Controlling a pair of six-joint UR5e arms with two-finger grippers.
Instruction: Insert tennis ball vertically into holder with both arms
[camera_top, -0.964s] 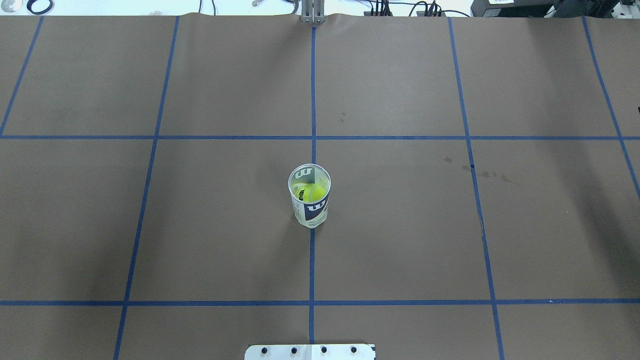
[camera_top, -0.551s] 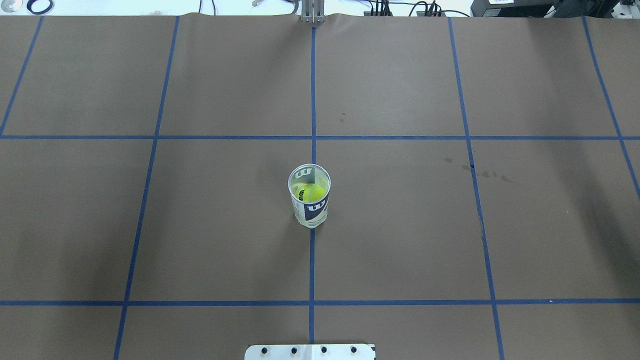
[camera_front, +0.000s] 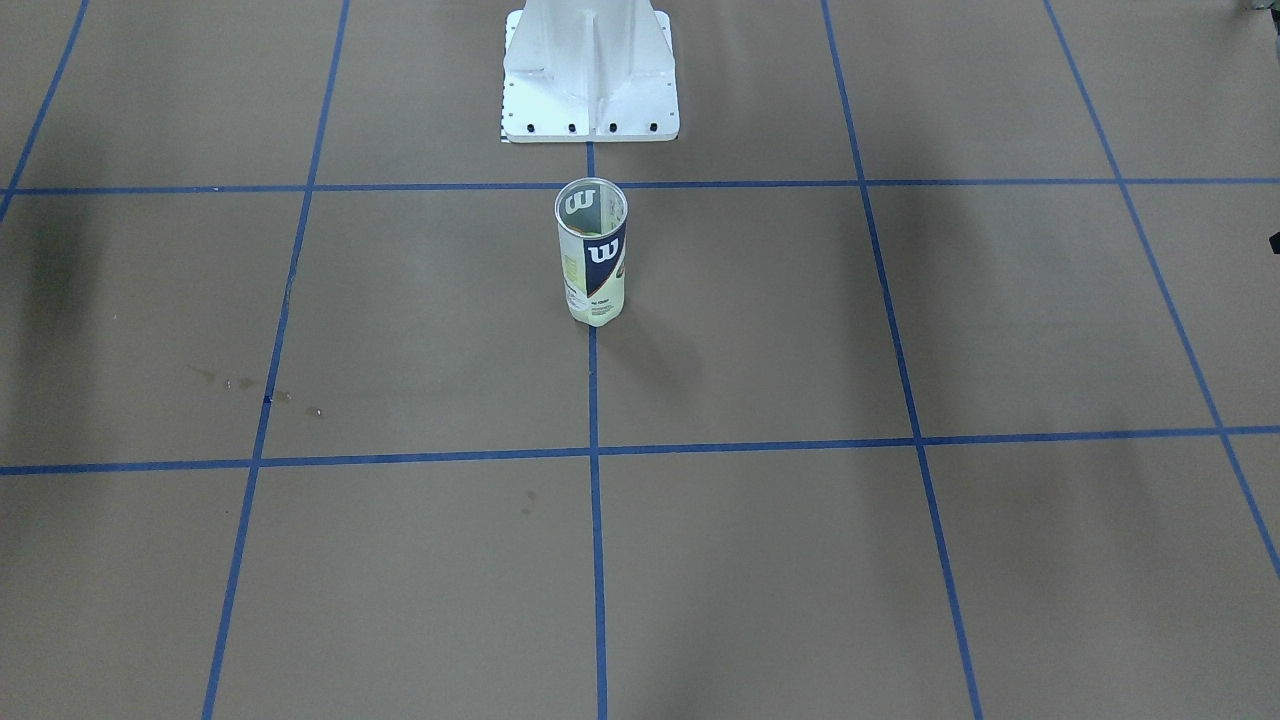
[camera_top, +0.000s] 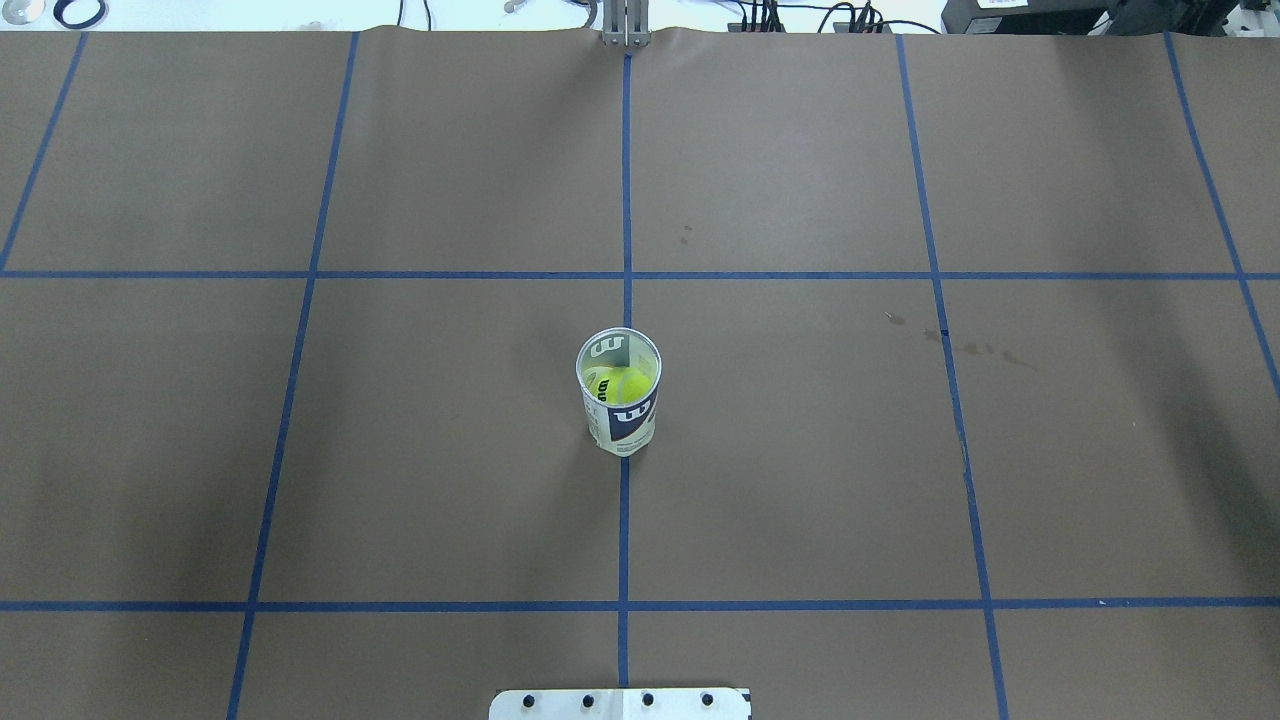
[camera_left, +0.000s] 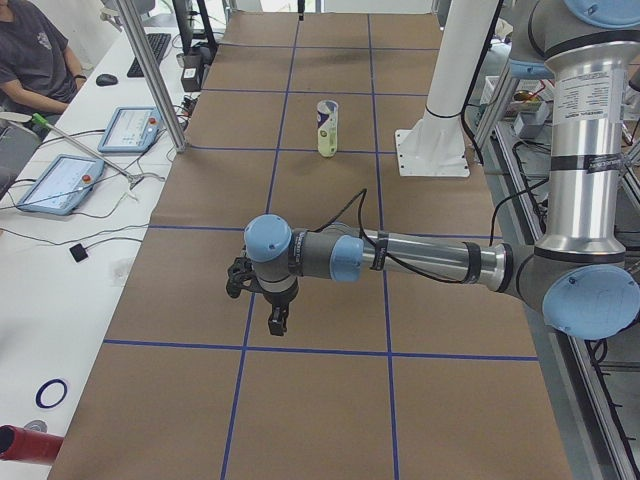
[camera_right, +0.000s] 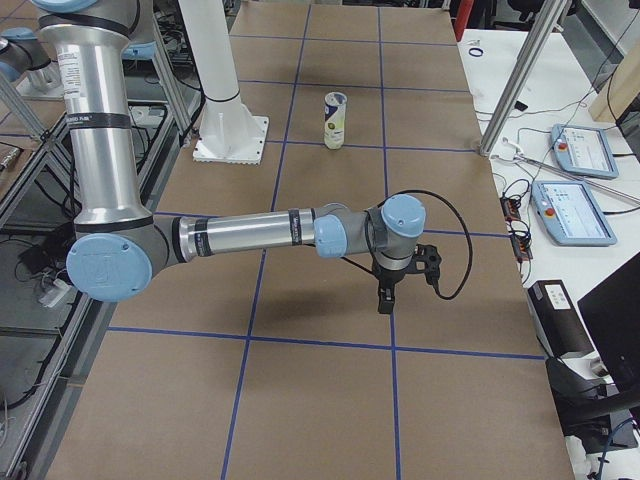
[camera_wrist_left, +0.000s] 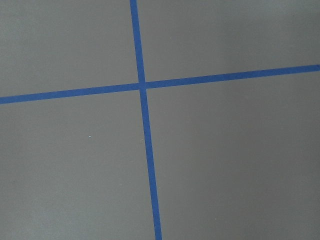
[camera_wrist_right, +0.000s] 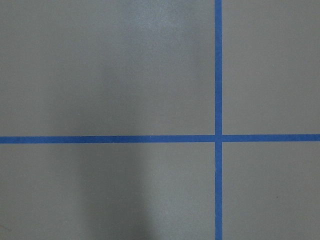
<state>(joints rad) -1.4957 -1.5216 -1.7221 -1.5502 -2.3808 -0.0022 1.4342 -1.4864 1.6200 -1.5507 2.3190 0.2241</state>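
The holder (camera_top: 619, 395), a clear tube with a white and navy label and a white "W", stands upright on the table's middle line; it also shows in the front view (camera_front: 591, 252) and both side views (camera_left: 327, 127) (camera_right: 336, 120). A yellow-green tennis ball (camera_top: 622, 383) sits inside it. My left gripper (camera_left: 276, 322) shows only in the left side view, far out over the table's left end, pointing down; I cannot tell if it is open or shut. My right gripper (camera_right: 385, 300) shows only in the right side view, far out at the right end; I cannot tell its state either.
The brown paper table (camera_top: 800, 450) carries a grid of blue tape lines. The white pedestal (camera_front: 590, 75) stands behind the holder. Tablets (camera_left: 60, 182) and cables lie along the operators' bench, where a person (camera_left: 35, 55) sits. Both wrist views show only paper and tape.
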